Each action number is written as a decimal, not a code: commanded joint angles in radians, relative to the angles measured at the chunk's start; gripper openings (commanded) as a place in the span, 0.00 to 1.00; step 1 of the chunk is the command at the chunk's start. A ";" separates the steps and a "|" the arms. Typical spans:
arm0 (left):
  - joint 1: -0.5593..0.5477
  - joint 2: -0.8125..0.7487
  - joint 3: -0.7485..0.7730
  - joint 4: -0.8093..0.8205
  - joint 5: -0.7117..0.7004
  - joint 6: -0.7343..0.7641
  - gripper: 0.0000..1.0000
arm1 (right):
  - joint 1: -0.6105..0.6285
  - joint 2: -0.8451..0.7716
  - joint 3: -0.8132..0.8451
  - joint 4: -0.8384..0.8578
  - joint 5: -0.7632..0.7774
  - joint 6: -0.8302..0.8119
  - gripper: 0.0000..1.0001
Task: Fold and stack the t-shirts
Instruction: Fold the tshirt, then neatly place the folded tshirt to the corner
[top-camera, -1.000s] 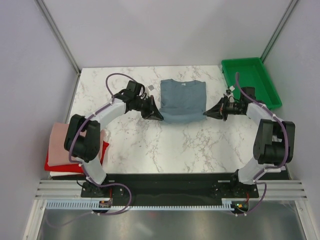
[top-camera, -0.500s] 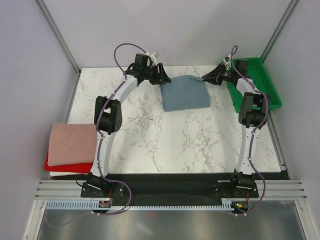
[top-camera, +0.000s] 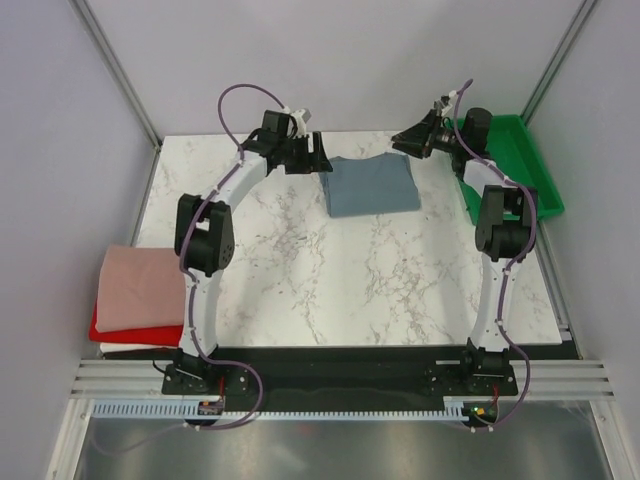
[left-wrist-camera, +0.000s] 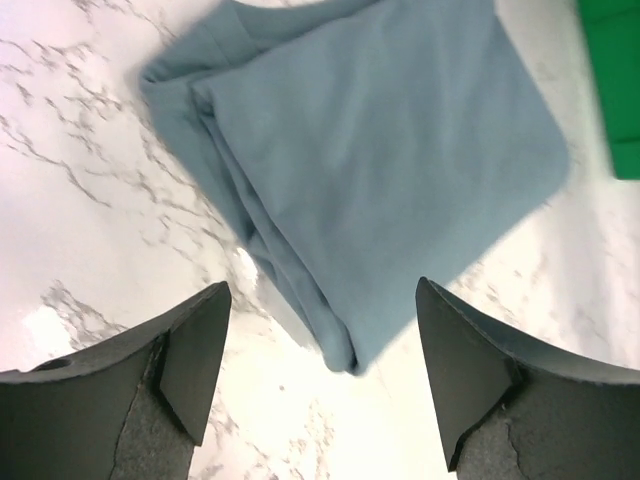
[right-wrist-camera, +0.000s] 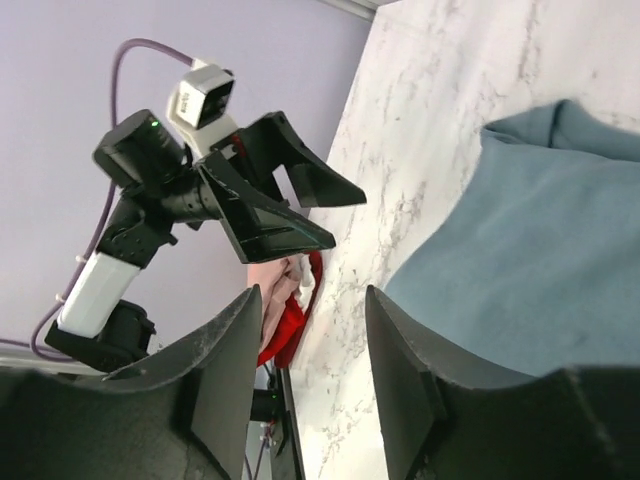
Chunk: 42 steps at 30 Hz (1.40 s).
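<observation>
The slate blue-grey t-shirt lies folded into a rectangle at the back middle of the marble table. My left gripper hovers just off its far left corner, open and empty; in the left wrist view its gripper frames the shirt's layered corner without touching it. My right gripper hangs open above the far right corner; in the right wrist view nothing sits in this gripper, and the shirt lies to the right. Folded pale pink, red and white t-shirts are stacked at the near left.
A green plastic tray stands at the back right beside the right arm, its edge also in the left wrist view. Grey walls close in behind both grippers. The left gripper shows in the right wrist view, with the stack far beyond.
Both grippers carried the shirt's near edge to the far side, folding it in half, then opened and let go. They now sit slightly behind and above the shirt.
</observation>
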 joint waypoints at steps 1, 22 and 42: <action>0.055 -0.074 -0.130 -0.021 0.224 -0.085 0.81 | -0.009 -0.077 -0.036 -0.063 -0.061 -0.076 0.52; 0.063 0.225 -0.206 0.383 0.508 -0.557 0.79 | 0.051 0.015 -0.161 -0.323 -0.040 -0.272 0.43; -0.007 0.220 -0.170 0.440 0.522 -0.572 0.03 | 0.091 -0.043 -0.152 -0.349 -0.066 -0.316 0.40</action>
